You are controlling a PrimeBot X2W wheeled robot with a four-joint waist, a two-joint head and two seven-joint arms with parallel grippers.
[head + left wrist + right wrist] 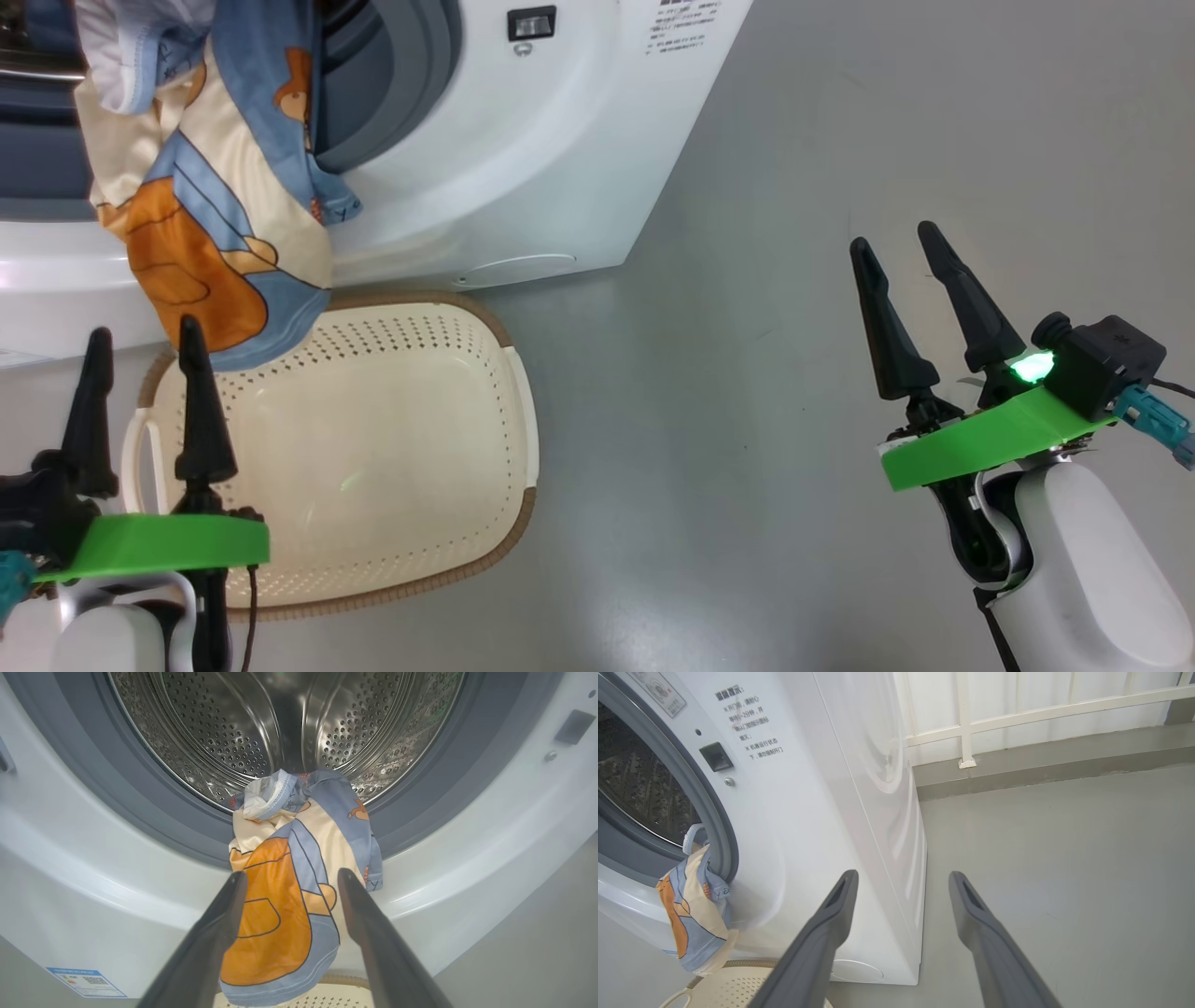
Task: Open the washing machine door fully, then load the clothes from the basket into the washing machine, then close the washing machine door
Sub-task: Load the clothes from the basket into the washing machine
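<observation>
The washing machine point(523, 168) stands with its mouth uncovered; the washing machine door is out of view. The clothes point(205, 233), a blue, cream and orange bundle, hang from the drum point(261, 728) over the grey gasket and down the white front. Their lower hem dangles above the basket point(392, 448), whose bare cream floor shows. My left gripper point(142, 341) is open just below the hanging clothes point(280, 896), holding nothing. My right gripper point(893, 238) is open over bare floor to the right of the machine point(840, 788). The clothes point(691, 914) and basket point(728, 989) also appear there.
Grey floor point(794, 373) stretches to the right of the machine. A white railing point(966, 728) on a low kerb runs behind it. The door latch slot point(531, 23) sits right of the opening, and a small blue label point(86, 982) sits low on the front.
</observation>
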